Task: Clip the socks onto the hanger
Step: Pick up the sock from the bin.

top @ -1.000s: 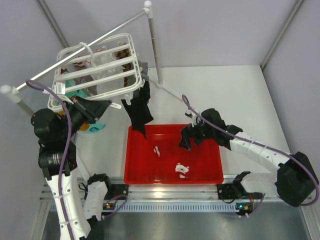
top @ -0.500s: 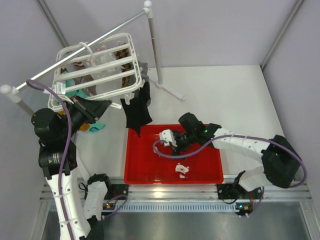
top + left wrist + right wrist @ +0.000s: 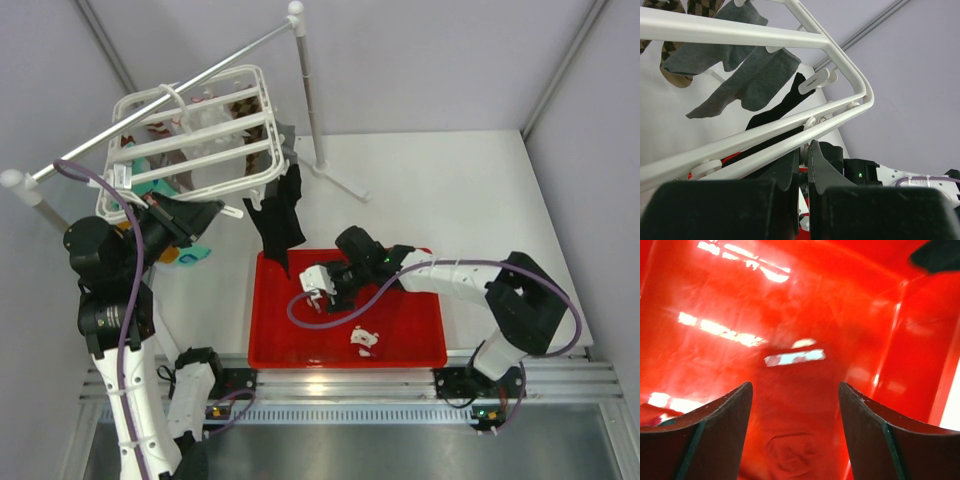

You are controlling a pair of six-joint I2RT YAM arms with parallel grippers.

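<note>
The white hanger [image 3: 190, 140] hangs from the rail at upper left. A black sock [image 3: 280, 215] dangles from a clip at its right corner, also seen from below [image 3: 785, 107]. My left gripper [image 3: 205, 213] is shut, its tips [image 3: 807, 149] against the underside of the hanger's [image 3: 740, 37] near rail. My right gripper [image 3: 320, 288] is low inside the red bin [image 3: 420, 355], jaws open [image 3: 795, 387]. Dark red sock fabric [image 3: 792, 452] lies wrinkled on the bin floor between the fingers, untouched.
A metal rail [image 3: 200, 65] on white-capped poles [image 3: 310, 100] carries the hanger. Grey socks [image 3: 755, 82] and patterned ones hang from other clips. A teal sock [image 3: 195, 255] shows beside my left arm. A white tag [image 3: 362, 340] lies in the bin.
My right arm swept left across the bin toward its left side and dropped lower, and its jaws narrowed somewhat. The left arm and hanger have not moved.
</note>
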